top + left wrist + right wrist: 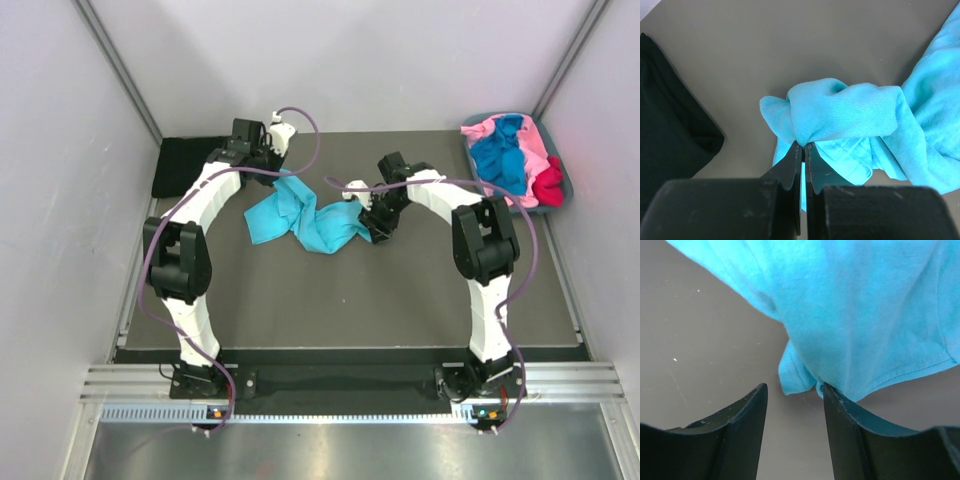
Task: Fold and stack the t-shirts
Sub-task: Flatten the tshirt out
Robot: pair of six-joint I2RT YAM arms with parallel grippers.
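Turquoise t-shirt of soft, light knit cloth (300, 215) lies rumpled in a twisted band on the dark grey table mat (400, 290), strung between the two hands. The left gripper (803, 146) is clamped tight on a bunched fold of it. Its black fingers are pressed together with the cloth pinched at their tips, and the rest of the shirt spills away ahead and to that hand's right. Off to the same hand's left, apart from it, a folded black cloth t-shirt (670, 125) rests flat on the mat.

The right gripper (792, 390) has its jaws spread well apart and grips nothing. The shirt's stitched hem lies just ahead of its fingertips, with a small turned-up corner of cloth between them (whether the right-hand finger touches the hem cannot be told). Well away behind that hand, at the table's far right corner, a grey-blue plastic tub (530, 207) holds a heap of shirts: a pink one (487, 130), a royal blue one (500, 160) and a red one (548, 187).
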